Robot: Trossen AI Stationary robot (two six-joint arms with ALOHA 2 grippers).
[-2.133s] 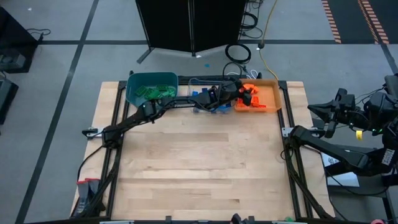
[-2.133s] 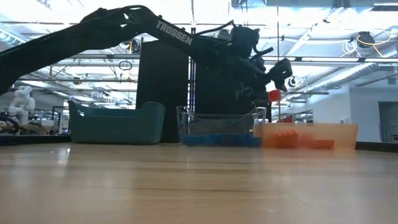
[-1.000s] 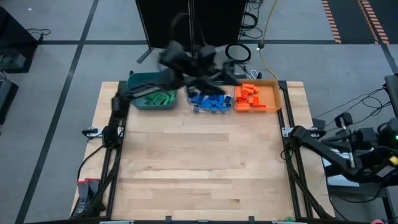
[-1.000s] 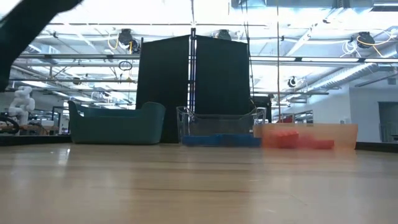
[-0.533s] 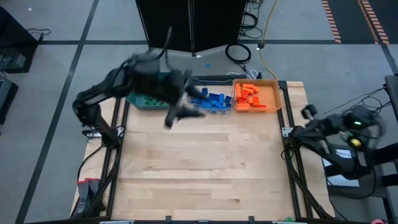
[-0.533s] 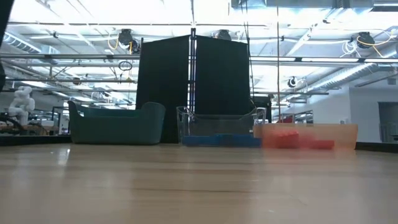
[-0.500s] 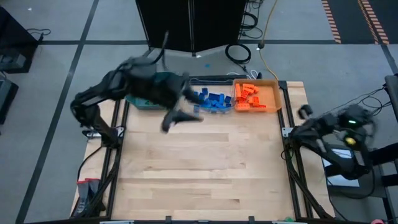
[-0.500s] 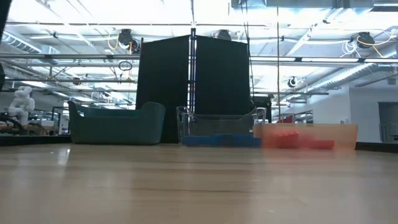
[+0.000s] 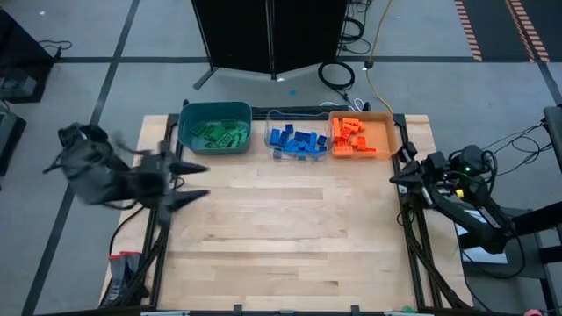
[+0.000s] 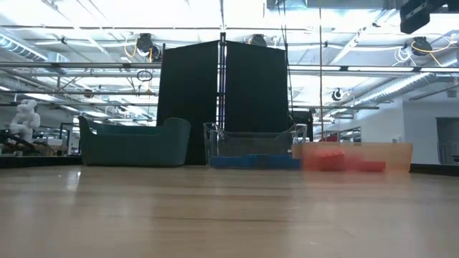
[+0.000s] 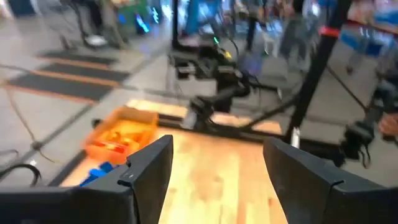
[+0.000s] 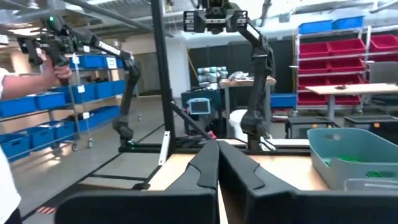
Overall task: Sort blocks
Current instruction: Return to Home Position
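Shows, nearest, the pale wooden table (image 9: 281, 254). Places the left gripper (image 9: 205, 181) at mid-depth, over the table's left edge, blurred in the high view; reveals, in the left wrist view, its two dark fingers (image 11: 149, 171) spread wide apart, gripping nothing. Sets the right gripper (image 9: 399, 171) opposite, just at the table's right edge, its fingers (image 12: 202, 171) pressed together, empty, pointing across the table. Lines up three bins side by side along the far edge, each holding blocks of one colour. Puts the green blocks (image 9: 218, 132) in the teal bin (image 9: 216, 105) at the left, the blue blocks (image 9: 297, 140) in the clear bin (image 9: 269, 132) in the middle, and the orange-red blocks (image 9: 353, 137) in the orange bin (image 9: 387, 136) at the right. Conceals the green blocks behind the teal wall in the low view, but lets the blue and orange-red layers show through the other two bins' walls, low against the floors. Closes, beyond the table, with a black panel (image 9: 268, 35) standing behind the bins.
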